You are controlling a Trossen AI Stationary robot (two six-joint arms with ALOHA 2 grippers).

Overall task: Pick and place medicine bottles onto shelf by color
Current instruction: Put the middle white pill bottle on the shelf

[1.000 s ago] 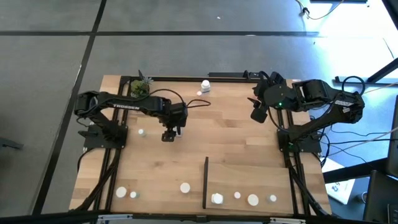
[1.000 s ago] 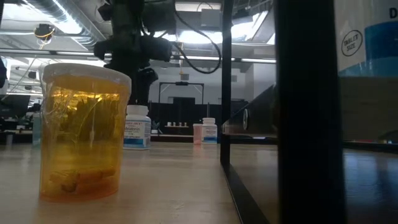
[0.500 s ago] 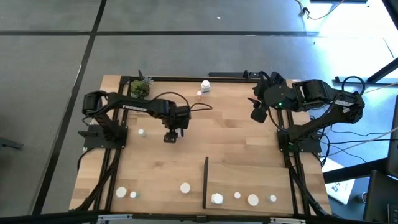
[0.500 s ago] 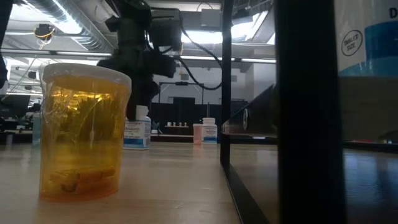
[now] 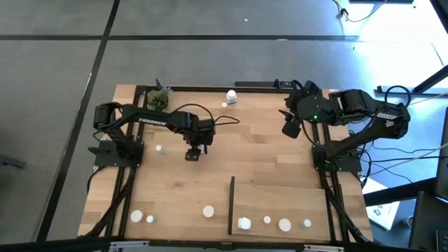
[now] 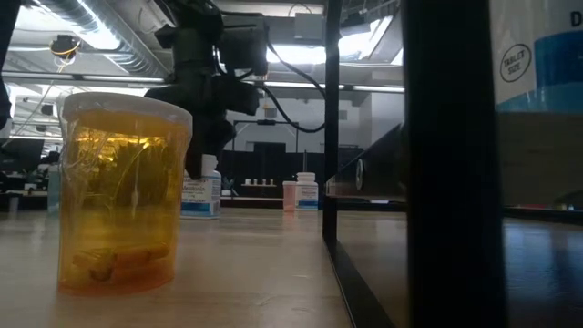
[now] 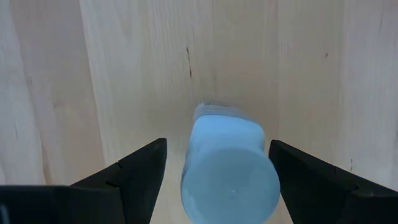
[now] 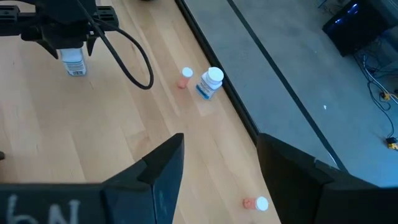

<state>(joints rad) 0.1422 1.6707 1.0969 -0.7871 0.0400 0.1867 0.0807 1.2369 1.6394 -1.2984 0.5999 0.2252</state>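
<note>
Left gripper (image 5: 191, 155) hangs over the middle of the wooden table (image 5: 266, 168), its fingers (image 7: 134, 171) spread to either side of a white medicine bottle (image 7: 229, 167) that stands upright on the boards. From the left wrist view there is a gap between the left-hand finger and the bottle's white cap, so the pincer brackets the bottle without pressing on it. From the low view the same bottle (image 6: 200, 187), with a blue and white label, stands directly under the dark arm.

Right gripper (image 5: 288, 127) is raised near the far right side of the table, fingers (image 8: 163, 168) parted and empty.

Near the far edge stands another white bottle (image 5: 231, 96) with a small pinkish one (image 8: 186, 76) just beside it. The shelf (image 5: 280, 199) lies at the near right, and four white-topped bottles sit along its near edge (image 5: 244, 224). More bottles rest on the near left of the table (image 5: 208, 211), and an amber bottle (image 6: 120, 191) stands close to the low camera. A small potted plant (image 5: 158, 98) sits at the far left corner.
</note>
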